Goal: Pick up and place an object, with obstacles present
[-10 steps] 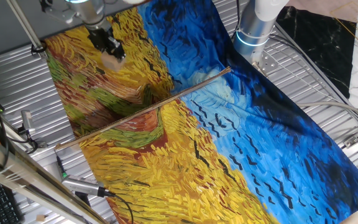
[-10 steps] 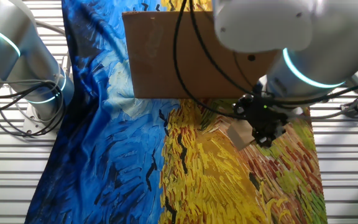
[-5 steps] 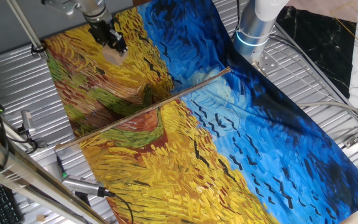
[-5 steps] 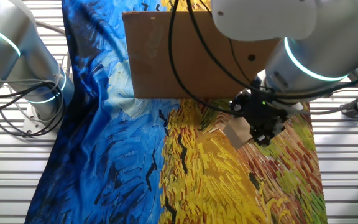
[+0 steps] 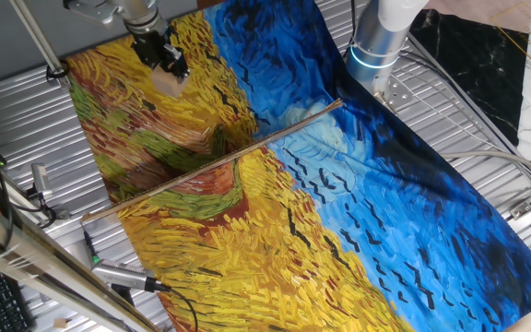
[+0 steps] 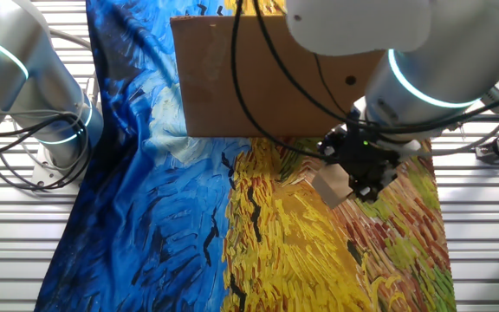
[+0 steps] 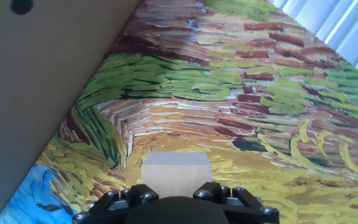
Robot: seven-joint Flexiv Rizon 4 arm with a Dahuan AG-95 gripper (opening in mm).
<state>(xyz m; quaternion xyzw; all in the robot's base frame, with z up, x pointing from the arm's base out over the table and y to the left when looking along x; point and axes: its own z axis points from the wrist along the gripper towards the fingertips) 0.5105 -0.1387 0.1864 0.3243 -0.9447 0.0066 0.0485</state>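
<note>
A: Cloth [image 5: 358, 212] colours? Painted-brushstroke print — blue w/ short black dashes one side, yellow-ochre w/ green and red-brown swirls the other.

B: Same in hand view: green, rust, yellow strokes, bit of blue at lower left. Cube [image 6: 332, 184]?

A: Pale tan, plain faces; looks greyish-white in hand view [image 7: 176, 173]. Gripper [image 6: 359, 178] black.

B: Board's top edge?

A: Thin, brown, slightly lighter than the rust strokes under it.

B: Board's face?

A: Flat cardboard brown, no pattern, one small dark dot.

B: Arm [image 6: 423, 78]?

A: White-grey, glowing cyan ring. Second white arm base [image 5: 379, 37] w/ same cyan band. Table [image 5: 26, 120] silver-grey, ribbed stripes.
</note>
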